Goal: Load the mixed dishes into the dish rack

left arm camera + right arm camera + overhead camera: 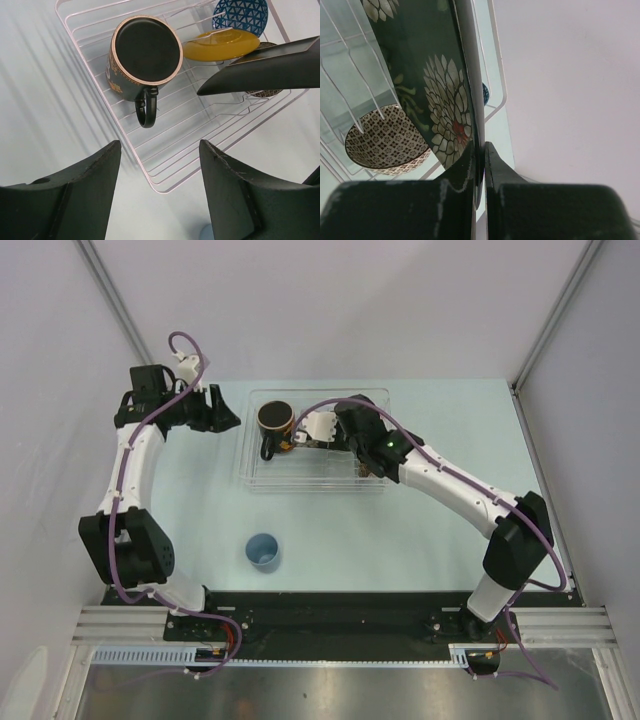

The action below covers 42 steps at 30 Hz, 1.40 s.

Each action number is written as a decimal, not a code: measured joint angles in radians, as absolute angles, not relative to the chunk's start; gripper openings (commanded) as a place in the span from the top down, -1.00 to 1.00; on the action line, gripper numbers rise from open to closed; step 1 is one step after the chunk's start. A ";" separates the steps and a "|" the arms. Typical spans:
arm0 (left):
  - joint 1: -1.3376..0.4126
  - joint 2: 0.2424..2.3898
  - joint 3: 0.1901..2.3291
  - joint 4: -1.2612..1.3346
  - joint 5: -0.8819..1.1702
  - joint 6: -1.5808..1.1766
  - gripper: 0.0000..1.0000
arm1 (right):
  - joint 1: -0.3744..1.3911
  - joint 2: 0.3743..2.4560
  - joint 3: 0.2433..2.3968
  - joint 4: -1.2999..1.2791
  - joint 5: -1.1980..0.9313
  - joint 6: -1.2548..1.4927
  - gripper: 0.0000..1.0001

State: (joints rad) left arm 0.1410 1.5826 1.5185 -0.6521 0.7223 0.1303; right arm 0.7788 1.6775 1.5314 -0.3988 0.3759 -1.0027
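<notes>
The clear dish rack (372, 400) stands at the table's back centre. The dark mug (275, 422) stands in the rack's left end; the left wrist view shows it (145, 55) with the yellow plate (220, 44) and blue patterned bowl (240, 15) behind. My right gripper (481, 160) is shut on the edge of the black floral square plate (430, 75), held upright over the rack (497, 75) beside the beige patterned bowl (385, 145). My left gripper (160, 190) is open and empty, left of the rack (165, 165). The light-blue cup (263, 551) stands on the table, near centre.
The right arm (450, 485) reaches across the rack's right half from the near right. White walls enclose the table at the back and both sides. The left arm (135, 465) stands along the left edge.
</notes>
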 measured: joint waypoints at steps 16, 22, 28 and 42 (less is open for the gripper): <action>0.142 1.581 1.493 -0.620 0.737 0.120 -0.38 | 0.830 1.670 1.502 -0.343 0.443 -1.053 1.00; 0.143 1.573 1.482 -0.609 0.738 0.112 -0.38 | 0.852 1.643 1.502 -0.339 0.458 -1.073 1.00; 0.143 1.563 1.472 -0.606 0.738 0.104 -0.38 | 0.856 1.608 1.502 -0.337 0.473 -1.075 1.00; 0.143 1.543 1.452 -0.593 0.738 0.102 -0.38 | 0.855 1.596 1.486 -0.343 0.490 -1.048 1.00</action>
